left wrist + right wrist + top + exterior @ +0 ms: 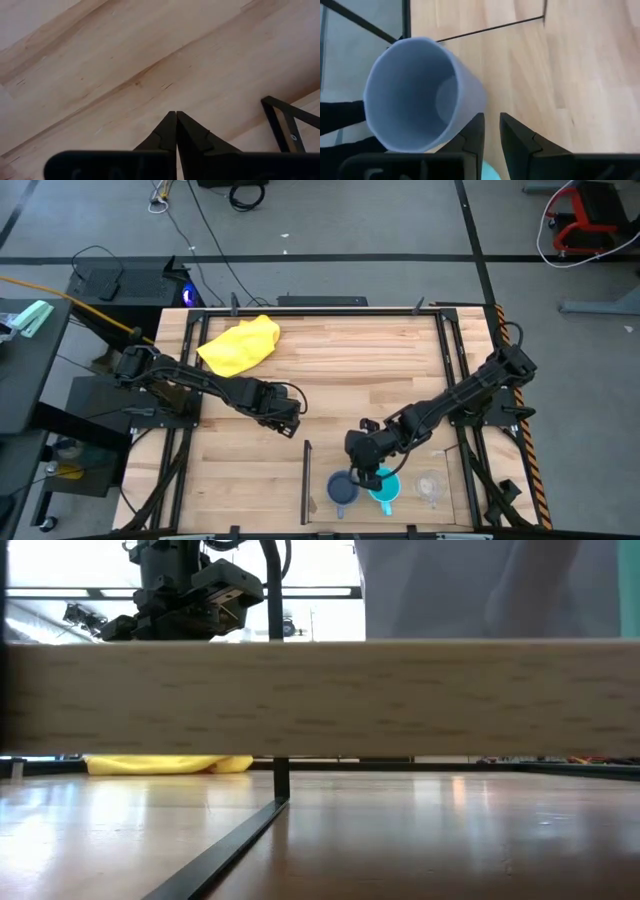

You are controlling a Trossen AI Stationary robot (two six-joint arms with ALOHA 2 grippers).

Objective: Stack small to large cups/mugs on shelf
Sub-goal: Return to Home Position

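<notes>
Three cups stand upright in a row on the light-wood shelf point(410, 518) near the table's near edge. They are the grey-blue mug point(342, 488), the cyan mug point(387, 488) and the clear cup point(430, 486). My right gripper point(372, 465) hangs over the cyan mug's far-left rim, its fingers a narrow gap apart point(491, 131). In the right wrist view the grey-blue mug point(415, 95) stands just beside one finger, and a sliver of the cyan mug point(489, 173) shows below the fingers. My left gripper point(287, 413) is shut point(176, 117) and empty over the table's middle. My right gripper comes at the cyan mug slanting down from the table's right side. Bare wood shows between its fingertips point(517, 131). I cannot tell whether it touches the cyan mug, because the fingers cover that place.
A yellow cloth point(240, 343) lies at the far left. A thin black divider bar point(306, 480) edges the shelf on the left, and black frame rails point(455, 380) run along the right. In the low view a wood plank point(320, 695) blocks the middle of the scene.
</notes>
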